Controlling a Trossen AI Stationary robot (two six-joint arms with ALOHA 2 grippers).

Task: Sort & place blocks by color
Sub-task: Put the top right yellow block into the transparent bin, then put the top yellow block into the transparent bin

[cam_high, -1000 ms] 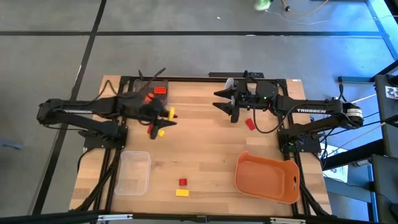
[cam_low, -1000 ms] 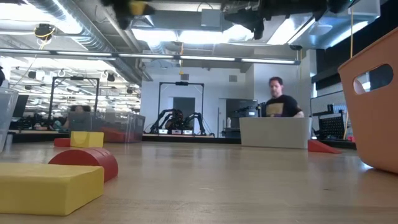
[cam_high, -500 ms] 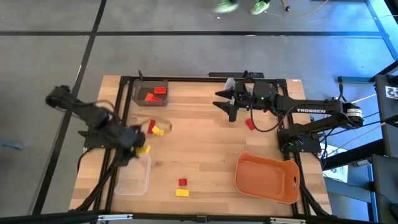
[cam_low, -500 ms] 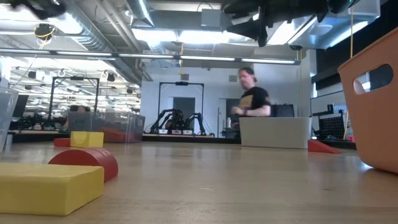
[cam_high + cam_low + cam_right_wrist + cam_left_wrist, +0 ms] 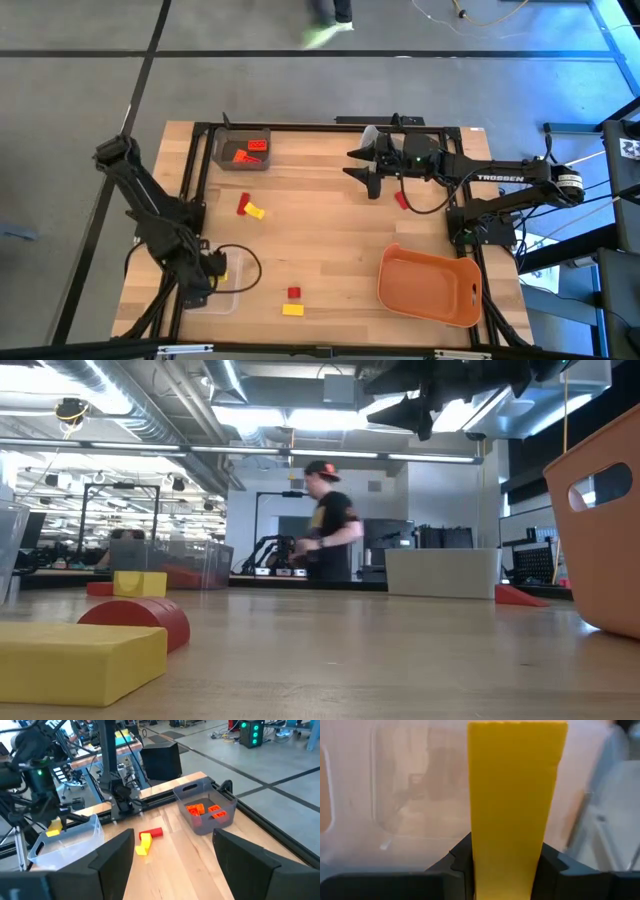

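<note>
Two arms over the wooden table (image 5: pixel 330 230): the left gripper (image 5: pixel 207 268) hangs above the clear plastic bin (image 5: pixel 222 297) at the near left corner, fingers clenched on a flat yellow block (image 5: pixel 515 805). The right gripper (image 5: pixel 362 167) waits high over the far middle, fingers spread wide and empty, a small red block (image 5: pixel 401 200) lying just beside it on the table. Elsewhere: orange-red blocks (image 5: pixel 245 152) inside the grey bin (image 5: pixel 243 163), a red and yellow pair (image 5: pixel 248 207) near it, a red-over-yellow pair (image 5: pixel 292 301) by the near edge, and the orange tray (image 5: pixel 430 288) apparently holding nothing, though its inside shows only from above.
</note>
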